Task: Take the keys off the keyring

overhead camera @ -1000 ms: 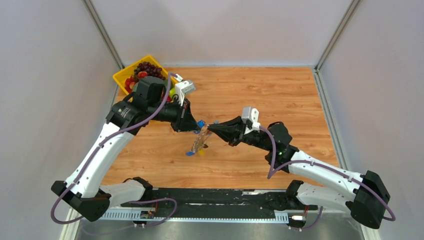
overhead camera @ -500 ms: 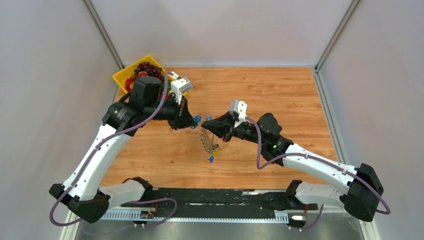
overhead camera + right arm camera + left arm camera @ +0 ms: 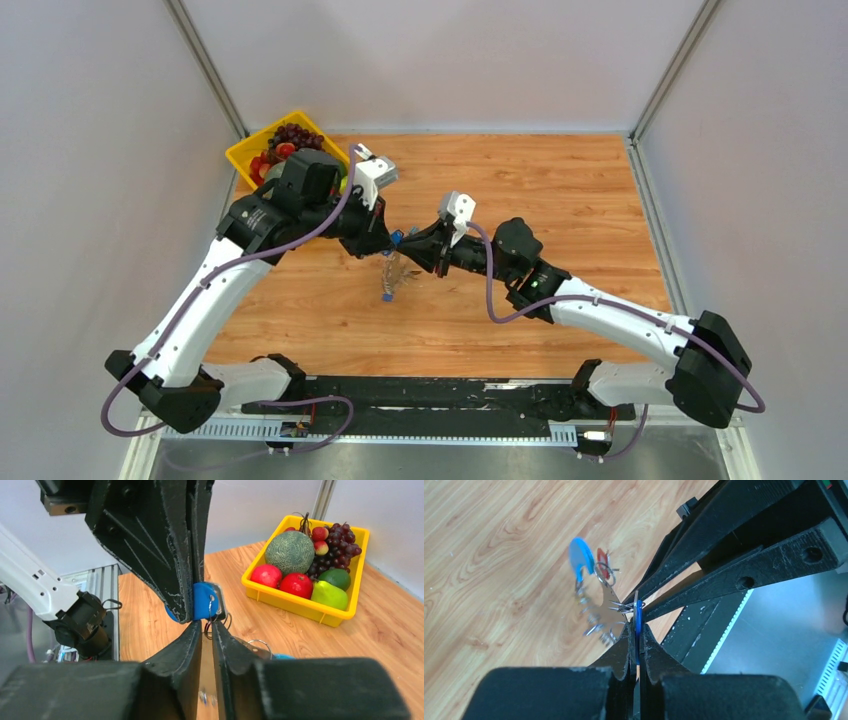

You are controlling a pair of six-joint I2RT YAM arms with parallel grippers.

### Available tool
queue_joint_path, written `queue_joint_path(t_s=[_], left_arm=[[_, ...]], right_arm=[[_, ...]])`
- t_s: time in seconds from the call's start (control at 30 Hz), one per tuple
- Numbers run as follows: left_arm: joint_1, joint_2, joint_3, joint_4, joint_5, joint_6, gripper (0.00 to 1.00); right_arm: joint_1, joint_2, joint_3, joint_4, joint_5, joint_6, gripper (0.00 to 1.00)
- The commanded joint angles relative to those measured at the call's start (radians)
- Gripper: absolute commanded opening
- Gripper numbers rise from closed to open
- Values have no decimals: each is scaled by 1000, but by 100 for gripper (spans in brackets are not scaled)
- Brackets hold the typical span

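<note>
Keyring (image 3: 390, 272): hangs over table (image 3: 560, 200), below both tips | left gripper (image 3: 636, 630): clamped on blue key tag (image 3: 202, 600) | right gripper (image 3: 202, 627): slightly open at keyring wire beside tag | change: right gripper moved closer to left.

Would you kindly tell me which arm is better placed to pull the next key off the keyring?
Right, probably. The left gripper is shut on a blue key tag, apparently as anchor, while the right gripper is slightly open at the keyring beside it.

Fruit tray (image 3: 243, 157) behind left tool (image 3: 394, 240)
</note>
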Motion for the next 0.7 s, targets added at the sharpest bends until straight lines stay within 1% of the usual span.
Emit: queue_joint_path(t_s=[0.0,0.07,0.2,0.27,0.33,0.47,0.57,0.67], left_arm=[[-34,-19,62,69,45,40,0],[-33,-22,61,62,27,63,0],[-33,-31,54,61,7,96,0],[-34,-34,52,58,0,114,0],[-35,-34,53,50,-12,128,0],[-40,-25,68,10,-86,151,0],[-60,-21,81,-19,-108,176,0],[-82,-23,86,-31,-105,214,0]], right_arm=[[6,0,-3,-6,56,16,31],[7,-30,-26,10,55,10,41],[5,-102,-69,5,51,-9,51],[4,-139,-85,-17,53,-27,53],[0,-174,-88,-54,62,-46,54],[-12,-216,-87,-120,127,-96,56],[-37,-225,-84,-127,156,-90,55],[-68,-199,-67,-117,163,-66,55]])
